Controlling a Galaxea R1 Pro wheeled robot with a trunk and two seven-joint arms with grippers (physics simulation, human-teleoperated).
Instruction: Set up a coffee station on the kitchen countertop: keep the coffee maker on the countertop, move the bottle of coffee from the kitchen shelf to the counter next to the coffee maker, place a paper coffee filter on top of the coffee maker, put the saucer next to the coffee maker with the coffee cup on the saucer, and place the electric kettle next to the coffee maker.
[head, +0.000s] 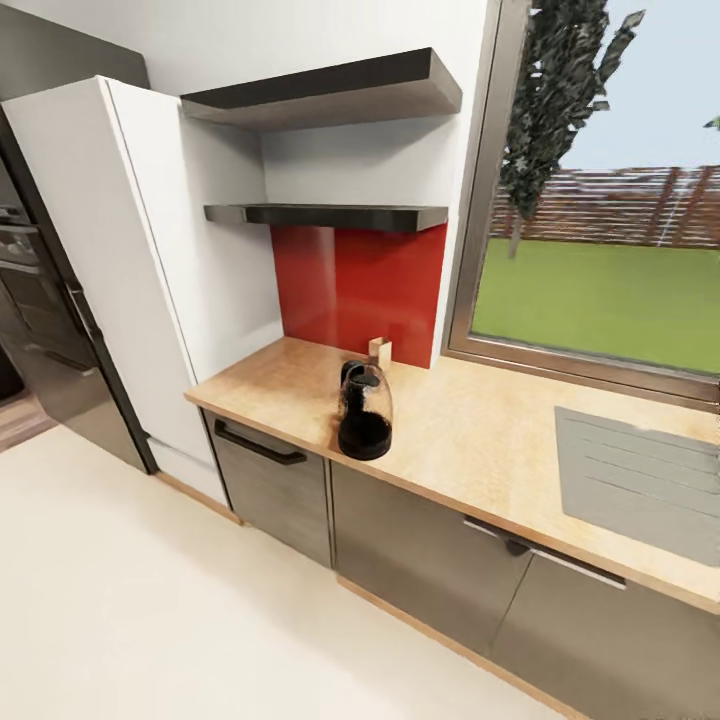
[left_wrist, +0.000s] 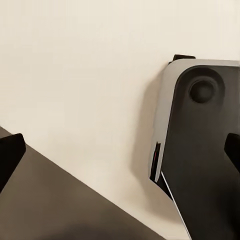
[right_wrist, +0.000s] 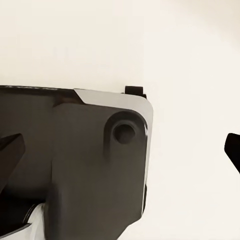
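Both grippers hang over the pale floor (head: 150, 600) with fingers spread and nothing between them: left gripper (left_wrist: 120, 150), right gripper (right_wrist: 122, 145). Farther off, the electric kettle (head: 364, 411) stands upright on the countertop (head: 470, 430), near its front edge, with a small wooden block (head: 380, 352) behind the kettle against the red backsplash (head: 350, 285)

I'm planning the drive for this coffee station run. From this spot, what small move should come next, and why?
Probably roll the base closer to the countertop. The electric kettle already stands there, with a small tan object behind it, yet a stretch of floor separates the robot from the cabinets. Both wrist views look down at pale floor with each pincer, left and right, open and empty, so nothing is within reach.
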